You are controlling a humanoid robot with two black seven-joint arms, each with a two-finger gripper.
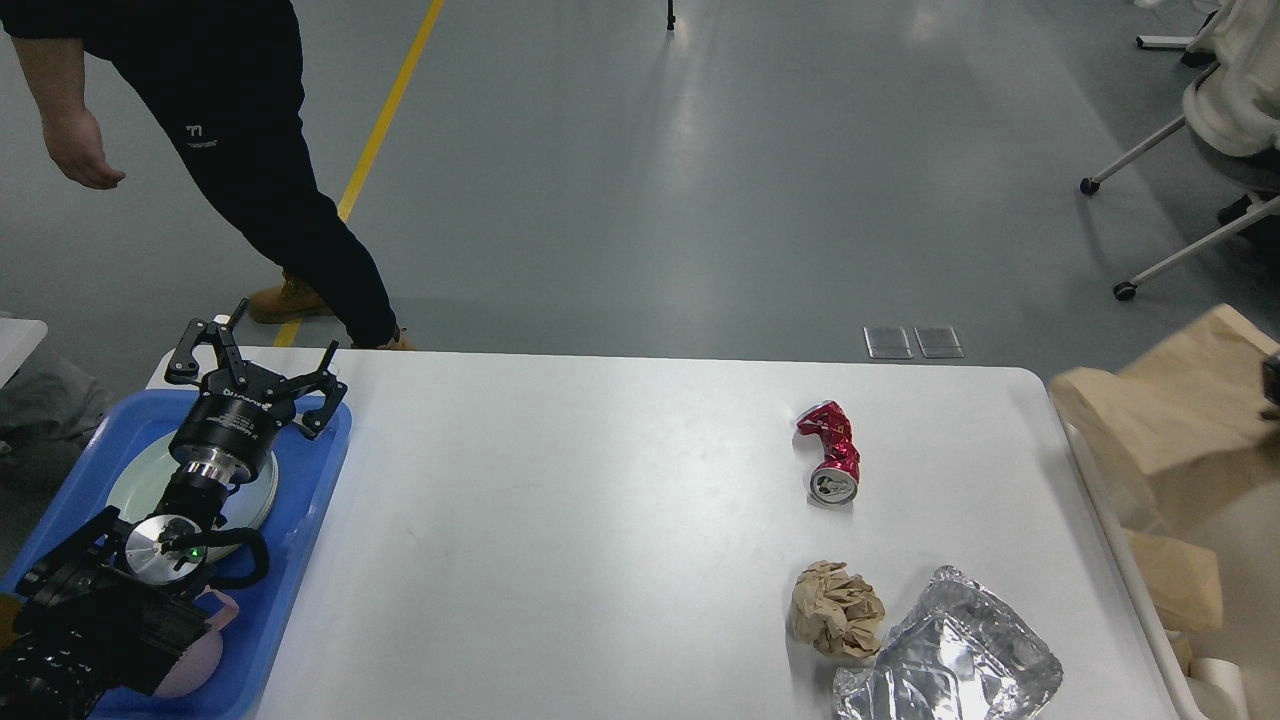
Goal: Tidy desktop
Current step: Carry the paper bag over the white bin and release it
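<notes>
The white desktop holds a crushed red can, a crumpled brown paper ball and a crinkled silver foil bag. A brown paper bag, blurred, hangs in the air beyond the desktop's right edge. Only a dark sliver of my right gripper shows at the frame's edge, against the bag. My left gripper is open and empty above the far end of the blue tray.
The blue tray holds a pale plate and a pink item. A beige bin with brown paper in it stands at the desktop's right side. A person stands behind the far left corner.
</notes>
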